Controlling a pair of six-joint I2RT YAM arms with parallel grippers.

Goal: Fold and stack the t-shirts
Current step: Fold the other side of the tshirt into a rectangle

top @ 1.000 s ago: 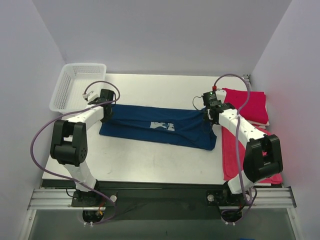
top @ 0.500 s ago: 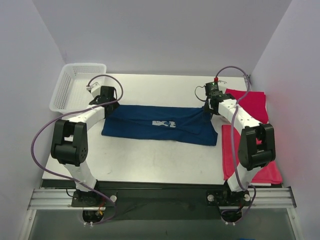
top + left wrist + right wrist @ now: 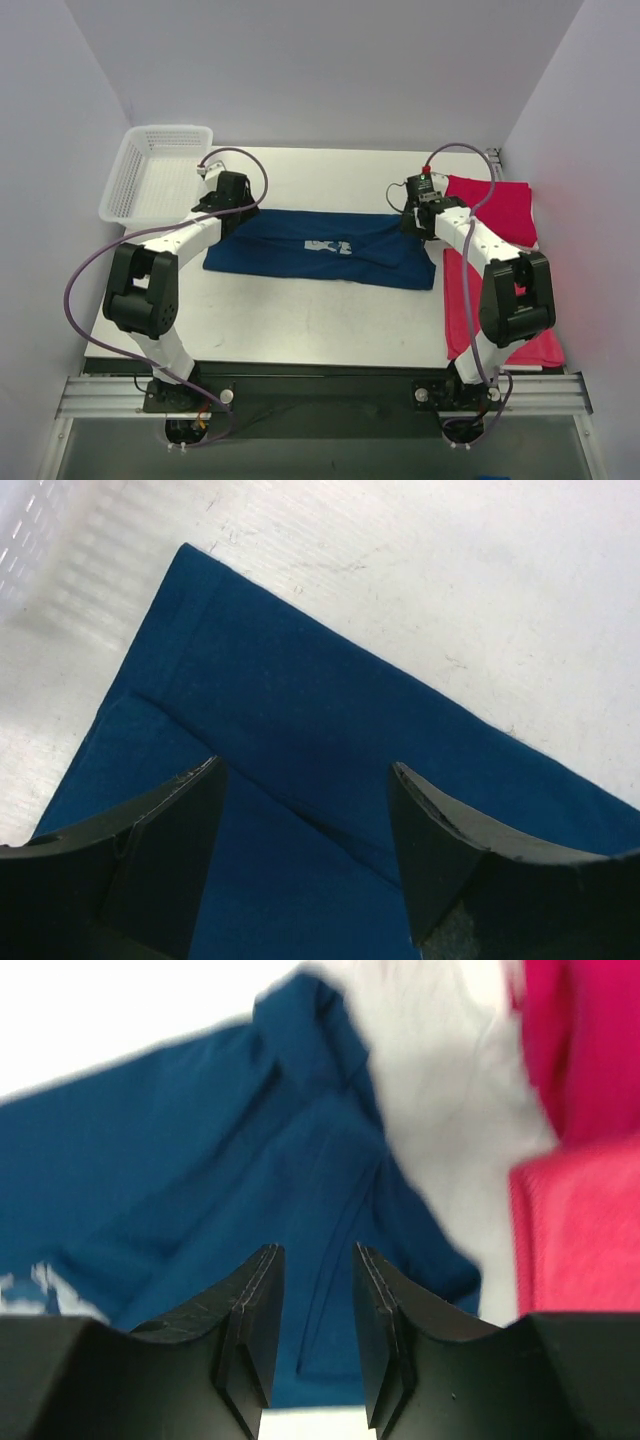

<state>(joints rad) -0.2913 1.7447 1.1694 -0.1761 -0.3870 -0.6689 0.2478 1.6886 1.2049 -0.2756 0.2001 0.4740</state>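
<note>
Top external: soft navy blue cotton t-shirt (image 3: pixel 300 262) spans tabletop (image 3: pixel 300 320) left to right; limp, light, pinch end corners. Left end effector (image 3: pixel 305 775) released, spread wide; right end effector (image 3: pixel 312 1255) released, narrowly parted.

The flat white tabletop (image 3: pixel 300 315) carries four things. Across its middle lies the navy blue cotton t-shirt (image 3: pixel 265 250), folded into a long band running left to right, its pale print facing up (only part of the print shows in the overhead view). At the far right corner rests a crimson red t-shirt folded into a neat rectangle (image 3: pixel 505 210). Nearer on the right, a second crimson red t-shirt (image 3: pixel 462 305) lies flat as a long strip reaching toward the near edge; a thin line of bare table separates it from the navy band's right end. The white plastic mesh basket (image 3: pixel 120 185) sits at the far left corner.
</note>
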